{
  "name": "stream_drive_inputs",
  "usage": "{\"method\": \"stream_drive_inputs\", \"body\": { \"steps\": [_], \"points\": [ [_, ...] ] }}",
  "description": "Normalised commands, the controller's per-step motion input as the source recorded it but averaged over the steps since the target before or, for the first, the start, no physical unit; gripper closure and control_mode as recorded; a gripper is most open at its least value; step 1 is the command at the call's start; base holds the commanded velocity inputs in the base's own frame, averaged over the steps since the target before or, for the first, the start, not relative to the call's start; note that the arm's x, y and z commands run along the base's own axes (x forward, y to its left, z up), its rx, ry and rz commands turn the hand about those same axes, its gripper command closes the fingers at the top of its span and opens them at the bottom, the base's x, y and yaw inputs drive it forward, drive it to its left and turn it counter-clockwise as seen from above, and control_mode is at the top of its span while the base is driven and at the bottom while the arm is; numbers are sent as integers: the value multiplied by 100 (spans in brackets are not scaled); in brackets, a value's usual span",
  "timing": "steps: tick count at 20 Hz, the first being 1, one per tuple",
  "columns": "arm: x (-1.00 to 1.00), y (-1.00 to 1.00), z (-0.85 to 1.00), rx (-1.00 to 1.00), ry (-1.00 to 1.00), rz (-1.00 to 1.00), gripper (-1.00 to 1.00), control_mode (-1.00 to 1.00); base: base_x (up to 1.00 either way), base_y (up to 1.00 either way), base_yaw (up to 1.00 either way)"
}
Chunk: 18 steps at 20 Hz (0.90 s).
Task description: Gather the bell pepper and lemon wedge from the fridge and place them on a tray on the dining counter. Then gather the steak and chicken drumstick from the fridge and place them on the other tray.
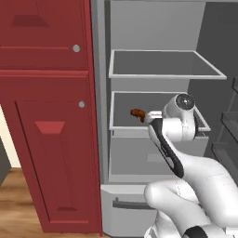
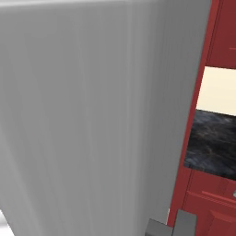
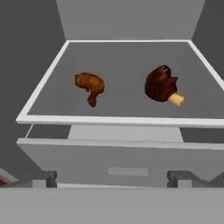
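Note:
In the hand view, an orange-brown chicken drumstick (image 3: 89, 86) lies on the left of the open fridge's middle shelf (image 3: 118, 119). A dark brown steak (image 3: 161, 84) with a tan bone end lies on the right of the same shelf. My gripper (image 3: 113, 179) hovers in front of the shelf's front edge, higher than the drawer below. It is open, with nothing between its fingertips (image 3: 43, 179). In the left base view the drumstick (image 1: 137, 113) shows just left of my hand. The bell pepper, lemon wedge and trays are out of view.
Red cabinets (image 1: 46, 116) stand left of the fridge. An upper shelf (image 1: 162, 65) is bare. A grey drawer (image 3: 127, 157) sits under the middle shelf. Door bins (image 1: 230, 125) line the right side. In the right base view, a grey fridge panel (image 2: 92, 115) rises close by.

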Motion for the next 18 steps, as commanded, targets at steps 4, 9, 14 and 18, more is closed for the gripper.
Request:
{"method": "stream_drive_inputs", "body": {
  "steps": [4, 9, 14, 18],
  "points": [
    [80, 2, -11, 0, 14, 0, -100, -100, 0, 0, 0],
    [80, 0, -19, 0, 16, 1, -100, -100, 0, 0, 0],
    [63, 0, -35, 0, 10, 2, -100, -100, 0, 0, 0],
    [52, 3, -51, 0, 0, 3, -100, -100, 0, 0, 0]
  ]
}}
